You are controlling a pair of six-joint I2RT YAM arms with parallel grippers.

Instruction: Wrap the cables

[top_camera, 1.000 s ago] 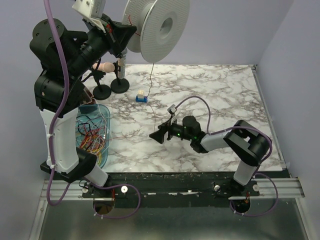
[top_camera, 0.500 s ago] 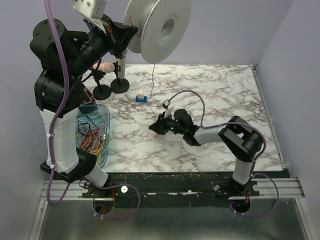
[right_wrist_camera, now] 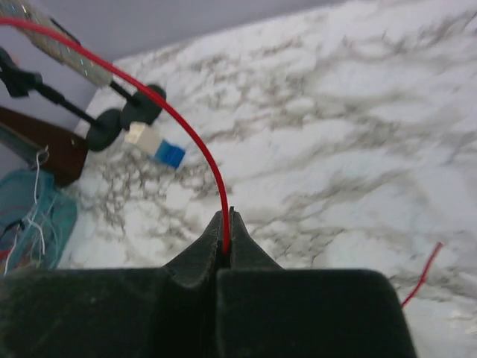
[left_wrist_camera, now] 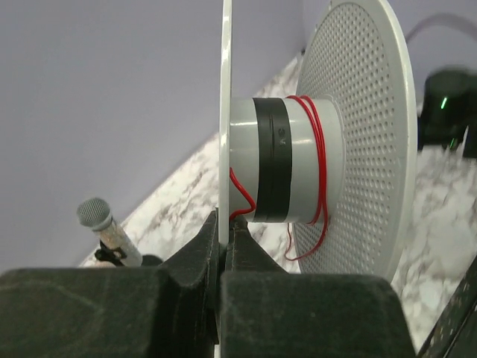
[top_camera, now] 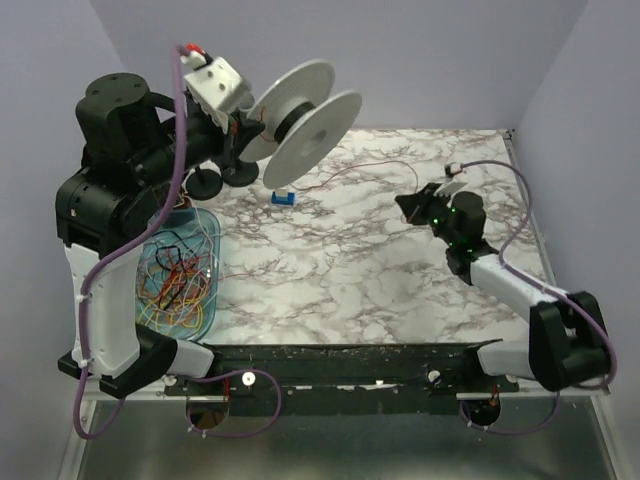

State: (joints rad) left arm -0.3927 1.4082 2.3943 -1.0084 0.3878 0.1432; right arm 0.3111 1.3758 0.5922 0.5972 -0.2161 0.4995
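- Swung out from the middle of the table (top_camera: 330,270) toward its right far side, the right gripper (top_camera: 408,208) has gone from wide apart to pinched together. The right wrist view shows its jaws clamped on the red cable (right_wrist_camera: 186,134), which rises from between the tips and arcs away to the left.
- A judgement: with one end caught and drawn out sideways, the cable looks ready to be wound under tension.
- Near left, the blue bin (top_camera: 215,290) holds the other cables (top_camera: 175,285) in a loose tangle of red, yellow, white and black. How many there are cannot be counted.
- Across the middle, the red cable (top_camera: 350,172) shows from above only as a faint line over the marble, and parts of its run are lost.
- A short red stretch sticks out above the table right of the jaws in the right wrist view. Whether it is this cable's free tail is unclear.
- Farther back, the spool (top_camera: 310,120) has tipped from face-on to slanted. The left gripper (left_wrist_camera: 222,239) is closed on its far flange, and a few red turns (left_wrist_camera: 320,171) sit on the hub.
- Behind the spool, the black stands (top_camera: 220,180) are partly hidden, and the small blue and white block (top_camera: 283,197) is too small to identify.
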